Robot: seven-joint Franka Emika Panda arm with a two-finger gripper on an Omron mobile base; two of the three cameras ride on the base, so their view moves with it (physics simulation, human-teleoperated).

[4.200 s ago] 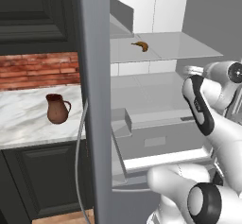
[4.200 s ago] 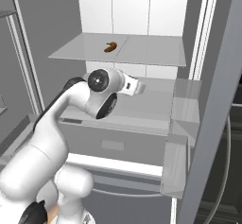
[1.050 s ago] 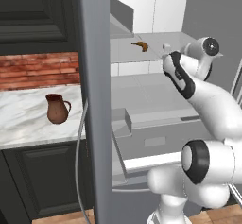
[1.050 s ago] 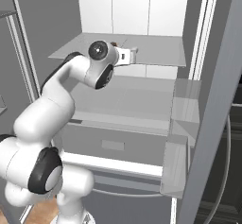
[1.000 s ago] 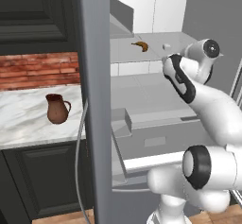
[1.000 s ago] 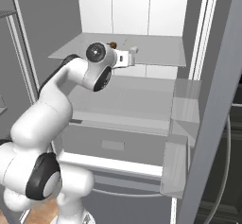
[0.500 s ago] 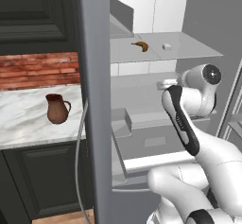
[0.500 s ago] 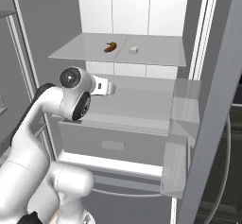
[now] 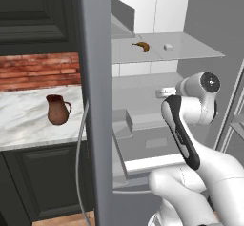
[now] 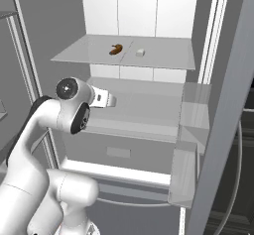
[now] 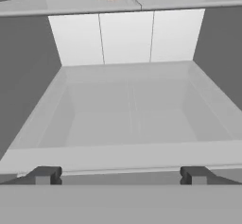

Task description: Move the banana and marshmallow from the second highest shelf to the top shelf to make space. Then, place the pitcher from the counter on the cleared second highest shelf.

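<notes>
pincer (image 11: pixel 120 173): wide, empty
pitcher (image 9: pixel 57 109): on counter (image 9: pixel 28 120), well left of pincer, past fridge wall
banana (image 9: pixel 141 46), marshmallow (image 9: pixel 168 47): up top

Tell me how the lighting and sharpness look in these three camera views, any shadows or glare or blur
Left base view: flat, even light, no glare; the pitcher casts hardly any shadow on the counter. Right base view: sharp, the banana and marshmallow crisp on their shelf. Hand view: softer, slightly blurred edges; no glare.

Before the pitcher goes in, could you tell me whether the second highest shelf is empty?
Empty: the second highest shelf looks bare.
</notes>
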